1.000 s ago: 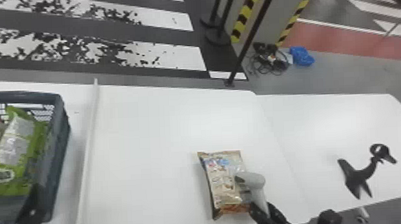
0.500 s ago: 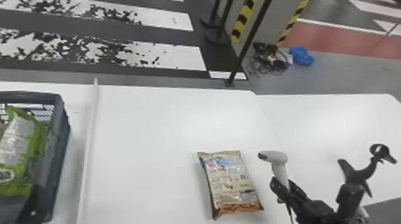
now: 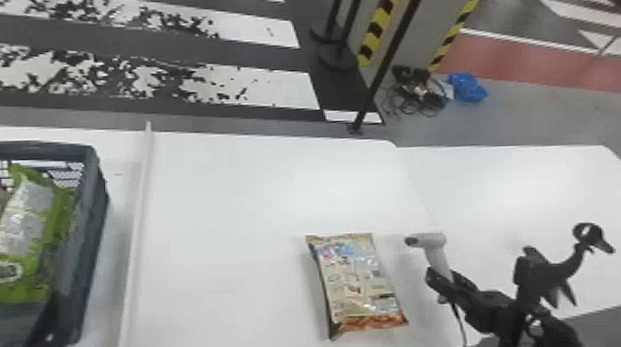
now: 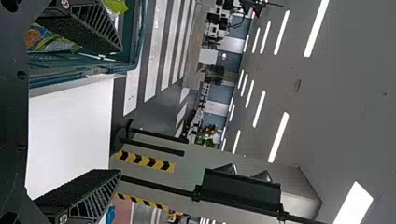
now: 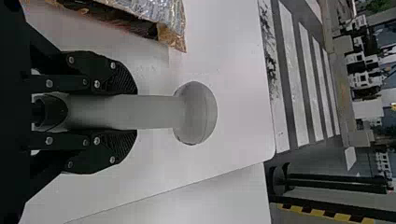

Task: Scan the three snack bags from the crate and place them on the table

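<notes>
Rightward has moved the smooth, pistol-shaped grey scanner [image 3: 432, 241]. The left gripper [image 3: 55, 307], fingers spread, is at the latticed plastic crate [image 3: 93, 167] holding a glossy green bag [image 3: 19, 233]; a crinkled tan bag [image 3: 357, 283] lies on the white table [image 3: 246, 203]; the right gripper [image 3: 446, 276] pinches the scanner.

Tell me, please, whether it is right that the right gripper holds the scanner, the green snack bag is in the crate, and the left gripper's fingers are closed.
Not quite: the left gripper has its fingers wide apart, not closed, as the left wrist view shows. The right gripper does hold the scanner, and the green snack bag is in the crate.
</notes>
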